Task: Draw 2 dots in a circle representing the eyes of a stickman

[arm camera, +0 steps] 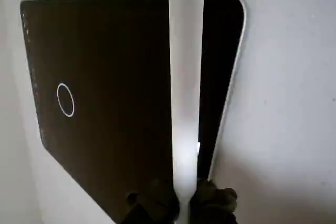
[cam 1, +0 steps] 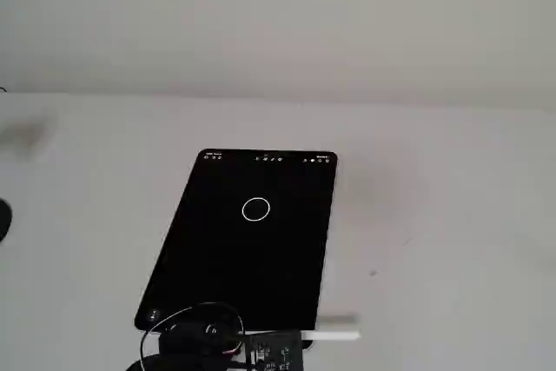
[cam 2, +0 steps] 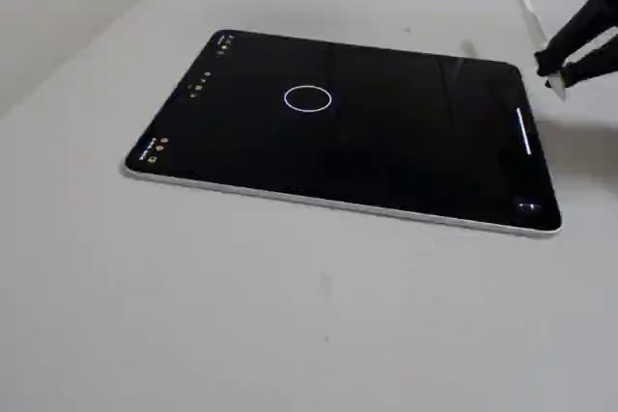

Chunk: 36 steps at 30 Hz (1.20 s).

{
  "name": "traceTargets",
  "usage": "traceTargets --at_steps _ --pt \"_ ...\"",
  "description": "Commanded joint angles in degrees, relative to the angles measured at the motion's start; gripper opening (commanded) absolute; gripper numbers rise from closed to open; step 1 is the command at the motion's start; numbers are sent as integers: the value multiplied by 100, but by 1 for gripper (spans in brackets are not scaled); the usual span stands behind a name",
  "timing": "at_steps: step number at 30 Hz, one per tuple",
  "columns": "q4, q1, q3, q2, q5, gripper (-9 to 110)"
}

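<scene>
1. Lying flat on a pale grey table (cam 2: 290,315), a black tablet (cam 2: 386,161) shows one thin white circle (cam 2: 308,97) on its dark screen, nearer the icon edge.
2. No dots are visible inside the circle in any view.
3. In the wrist view, the gripper (arm camera: 184,200) is clenched around a long white stylus (arm camera: 185,77) that crosses the tablet's right side.
4. In a fixed view, the stylus (cam 2: 537,34) hovers past the tablet's far right edge, well apart from the circle.
</scene>
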Motion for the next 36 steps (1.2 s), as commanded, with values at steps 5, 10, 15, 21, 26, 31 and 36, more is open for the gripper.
traceTargets --at_steps 5,10,15,21,26,31,36 --pt "9 88 -44 62 35 0" --pt "9 88 -44 62 35 0" --pt "9 88 -44 62 35 0" --pt "9 88 -44 62 35 0" --pt "9 88 -44 62 35 0" --pt "9 88 -44 62 35 0" --pt "-114 88 -9 62 18 0"
